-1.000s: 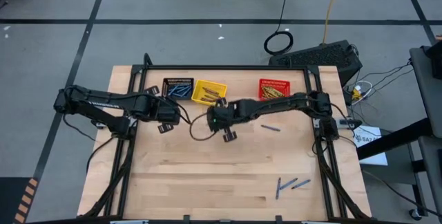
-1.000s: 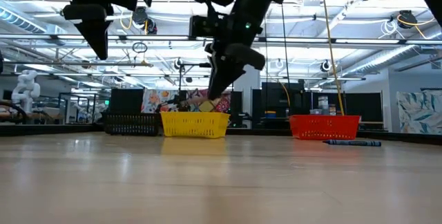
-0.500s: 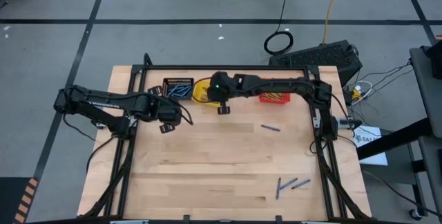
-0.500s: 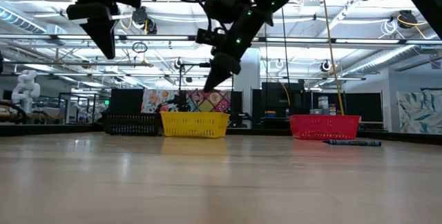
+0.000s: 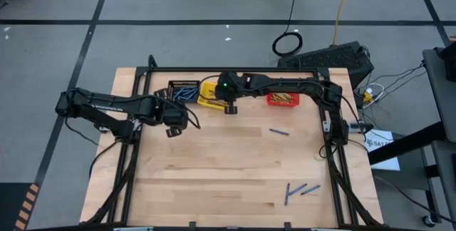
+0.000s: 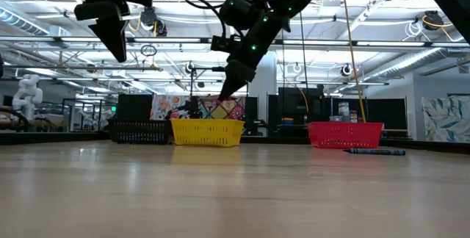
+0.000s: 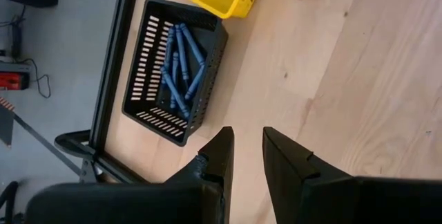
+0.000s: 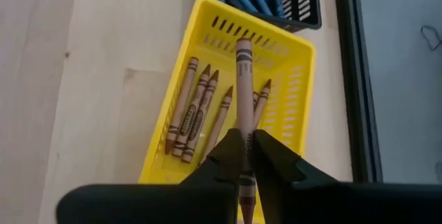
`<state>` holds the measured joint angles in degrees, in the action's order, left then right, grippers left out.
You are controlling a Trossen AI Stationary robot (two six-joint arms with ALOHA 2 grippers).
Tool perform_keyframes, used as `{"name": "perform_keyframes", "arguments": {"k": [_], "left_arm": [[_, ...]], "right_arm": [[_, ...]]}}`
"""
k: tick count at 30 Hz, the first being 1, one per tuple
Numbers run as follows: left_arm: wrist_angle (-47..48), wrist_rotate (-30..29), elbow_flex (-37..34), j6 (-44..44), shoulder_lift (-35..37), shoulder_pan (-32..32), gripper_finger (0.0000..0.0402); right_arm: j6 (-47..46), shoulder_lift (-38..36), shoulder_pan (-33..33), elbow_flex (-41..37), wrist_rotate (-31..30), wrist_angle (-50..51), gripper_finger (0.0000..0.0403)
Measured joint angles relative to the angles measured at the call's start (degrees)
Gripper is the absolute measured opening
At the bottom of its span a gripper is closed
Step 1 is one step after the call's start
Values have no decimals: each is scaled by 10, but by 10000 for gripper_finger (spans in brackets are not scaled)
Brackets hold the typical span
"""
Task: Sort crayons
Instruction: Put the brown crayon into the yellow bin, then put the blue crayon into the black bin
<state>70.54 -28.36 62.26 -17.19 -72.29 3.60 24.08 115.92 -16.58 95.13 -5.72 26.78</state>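
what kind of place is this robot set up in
Most likely a large robotics lab or open industrial workspace. The low view shows a high ceiling with exposed trusses and strip lights and a white humanoid robot in the background. The high view shows the wooden table standing on a bare grey floor.

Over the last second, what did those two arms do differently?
The right gripper, shut on a brown crayon, swung from mid-table back over the yellow basket. The left gripper stayed hovering, open, near the black basket; loose crayons lay unmoved.
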Motion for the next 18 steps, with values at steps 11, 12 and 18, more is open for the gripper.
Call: {"name": "perform_keyframes", "arguments": {"k": [11, 12, 18], "left_arm": [[-42, 0, 0, 0, 0, 0, 70], [-42, 0, 0, 0, 0, 0, 70], [-42, 0, 0, -1, 0, 0, 70]], "right_arm": [[37, 0, 0, 0, -1, -8, 60], [37, 0, 0, 0, -1, -8, 65], [21, -1, 1, 0, -56, -3, 90]]}}
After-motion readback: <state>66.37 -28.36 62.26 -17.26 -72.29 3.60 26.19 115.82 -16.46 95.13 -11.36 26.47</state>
